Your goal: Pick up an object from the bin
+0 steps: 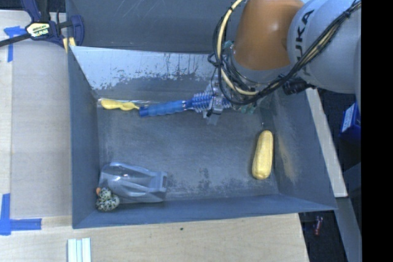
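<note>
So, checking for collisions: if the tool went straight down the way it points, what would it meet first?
Likely the bristled end of the blue brush by the back wall of the bin; the tool sits right over it, though its height above it is unclear.

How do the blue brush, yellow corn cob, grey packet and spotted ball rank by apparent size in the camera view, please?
1. grey packet, covering most area
2. blue brush, longer than the packet but thin, so these two are close
3. yellow corn cob
4. spotted ball
</note>
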